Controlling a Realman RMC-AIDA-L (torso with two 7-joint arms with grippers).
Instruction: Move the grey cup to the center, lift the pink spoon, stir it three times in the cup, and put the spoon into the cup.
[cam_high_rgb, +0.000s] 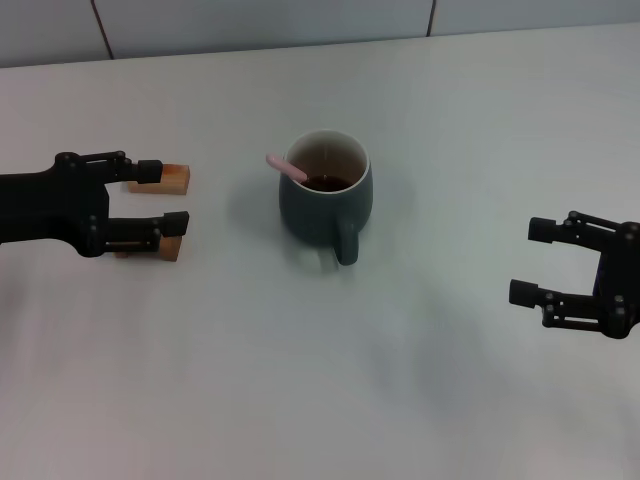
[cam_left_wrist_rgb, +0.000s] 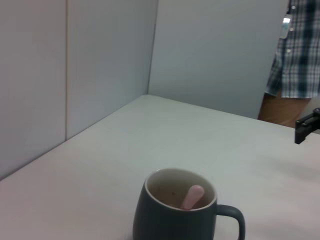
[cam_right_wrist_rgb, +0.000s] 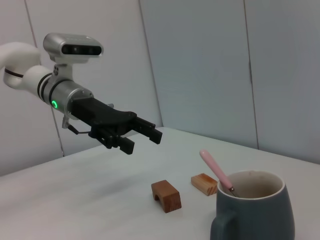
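Observation:
The grey cup (cam_high_rgb: 326, 197) stands upright near the middle of the table, its handle toward me, with dark liquid inside. The pink spoon (cam_high_rgb: 286, 167) stands in the cup, its handle leaning over the rim toward my left. The cup (cam_left_wrist_rgb: 175, 210) and the spoon (cam_left_wrist_rgb: 192, 196) show in the left wrist view, and the cup (cam_right_wrist_rgb: 252, 210) and spoon (cam_right_wrist_rgb: 216, 170) in the right wrist view. My left gripper (cam_high_rgb: 168, 196) is open and empty, left of the cup, above the wooden blocks. My right gripper (cam_high_rgb: 533, 262) is open and empty, far right of the cup.
Two brown wooden blocks (cam_high_rgb: 172, 178) (cam_high_rgb: 168, 248) lie on the table under my left gripper; they also show in the right wrist view (cam_right_wrist_rgb: 166, 195). A person in a checked shirt (cam_left_wrist_rgb: 299, 55) stands beyond the table's right side. A wall runs along the back edge.

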